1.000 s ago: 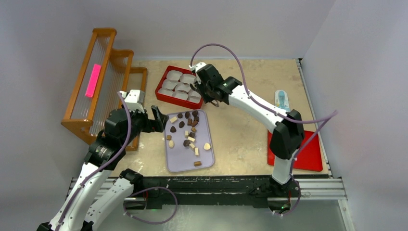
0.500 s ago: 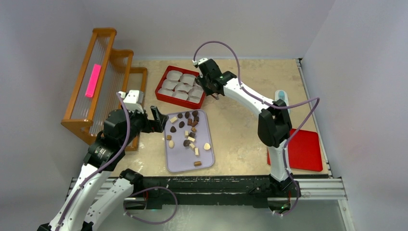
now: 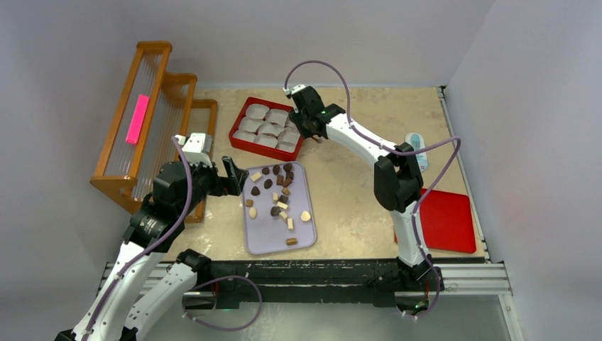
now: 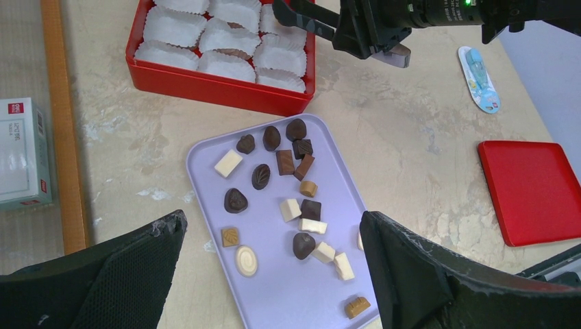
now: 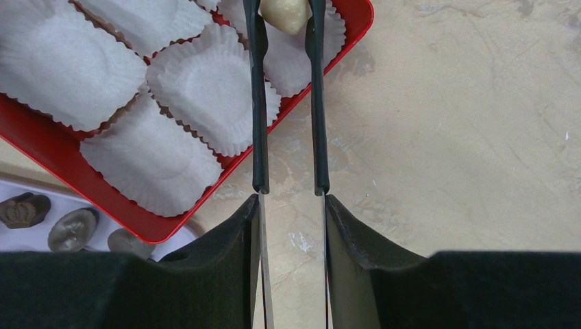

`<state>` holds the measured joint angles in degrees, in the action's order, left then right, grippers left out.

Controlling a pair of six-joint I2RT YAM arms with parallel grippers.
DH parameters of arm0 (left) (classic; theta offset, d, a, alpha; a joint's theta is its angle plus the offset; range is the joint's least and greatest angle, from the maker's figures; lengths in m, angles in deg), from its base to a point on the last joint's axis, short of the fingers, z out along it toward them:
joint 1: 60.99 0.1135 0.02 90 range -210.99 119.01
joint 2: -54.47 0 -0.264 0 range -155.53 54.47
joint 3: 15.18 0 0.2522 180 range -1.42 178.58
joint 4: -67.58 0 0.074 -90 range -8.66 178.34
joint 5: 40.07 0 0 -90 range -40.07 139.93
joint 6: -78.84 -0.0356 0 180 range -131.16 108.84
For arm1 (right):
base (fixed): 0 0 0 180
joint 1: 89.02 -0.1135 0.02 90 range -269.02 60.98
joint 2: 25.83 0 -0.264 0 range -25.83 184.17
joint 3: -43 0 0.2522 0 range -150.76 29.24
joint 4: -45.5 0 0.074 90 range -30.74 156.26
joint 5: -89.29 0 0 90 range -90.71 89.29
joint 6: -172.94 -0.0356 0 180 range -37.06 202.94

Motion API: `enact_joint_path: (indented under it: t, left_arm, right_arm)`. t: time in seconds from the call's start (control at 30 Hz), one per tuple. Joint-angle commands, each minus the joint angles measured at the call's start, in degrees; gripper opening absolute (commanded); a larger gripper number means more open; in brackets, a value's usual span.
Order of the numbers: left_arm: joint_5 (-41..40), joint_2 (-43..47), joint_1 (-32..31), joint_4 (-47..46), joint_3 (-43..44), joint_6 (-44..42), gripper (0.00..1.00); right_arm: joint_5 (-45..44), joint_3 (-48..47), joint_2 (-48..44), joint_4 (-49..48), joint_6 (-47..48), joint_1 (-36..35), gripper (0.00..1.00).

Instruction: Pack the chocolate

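Observation:
Several dark, light brown and cream-white chocolate pieces (image 3: 277, 197) lie on a lilac tray (image 3: 264, 238), which also shows in the left wrist view (image 4: 274, 288). A red box (image 3: 237, 122) of white paper cups (image 5: 209, 96) stands behind the tray. My right gripper (image 5: 291, 205) is shut on black tongs (image 5: 257, 103). The tongs pinch a cream-white chocolate (image 5: 286, 14) above a cup at the box's right end. In the top view the right gripper (image 3: 305, 128) is at the box's right edge. My left gripper (image 4: 274, 274) is open and empty over the tray's left side.
An orange wooden rack (image 3: 152, 114) with a pink strip stands at the left. A red lid (image 3: 447, 224) lies at the right and a small blue-and-white packet (image 3: 417, 148) behind it. A white carton (image 4: 20, 151) sits by the rack.
My right gripper with the tongs has moved back and down to the box's right end, and its elbow has folded upward. The left arm has not moved.

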<state>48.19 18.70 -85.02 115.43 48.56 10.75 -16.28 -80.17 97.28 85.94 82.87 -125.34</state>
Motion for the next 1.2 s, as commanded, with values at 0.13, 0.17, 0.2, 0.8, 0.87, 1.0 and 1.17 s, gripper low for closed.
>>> enact_joint_path:
  t: [0.13, 0.17, 0.2, 0.8, 0.87, 1.0, 1.17]
  left_arm:
    - [0.42, 0.40, -0.14, -0.78, 0.43, 0.06, 0.97]
    - [0.46, 0.43, -0.14, -0.78, 0.39, 0.06, 0.97]
    - [0.50, 0.44, -0.14, -0.78, 0.40, 0.06, 0.97]
    - [0.18, 0.66, -0.14, -0.69, 0.40, 0.23, 0.99]
    - [-0.26, 0.47, -0.14, -0.61, 0.43, 0.39, 1.00]
    - [-1.77, 0.10, -0.12, -0.02, 0.89, 0.71, 1.00]
    - [-2.88, 0.36, -0.09, 0.34, 1.10, 0.85, 1.00]
  right_arm:
    - [-2.19, -3.93, -1.05, -0.66, 2.00, 0.13, 0.43]
    - [-2.26, -3.97, -1.23, -0.55, 2.01, 0.15, 0.44]
    - [-2.27, -4.05, -1.33, -0.34, 2.01, 0.14, 0.44]
    - [3.59, 10.09, -16.83, 0.26, 0.52, -0.05, 0.40]
    - [4.58, 12.89, -19.40, 0.52, -1.15, -0.31, 0.39]
    - [7.02, 19.86, -25.36, 0.36, -1.94, -1.17, 0.39]
    - [9.15, 26.99, -31.93, 1.09, -2.24, -4.16, 0.39]
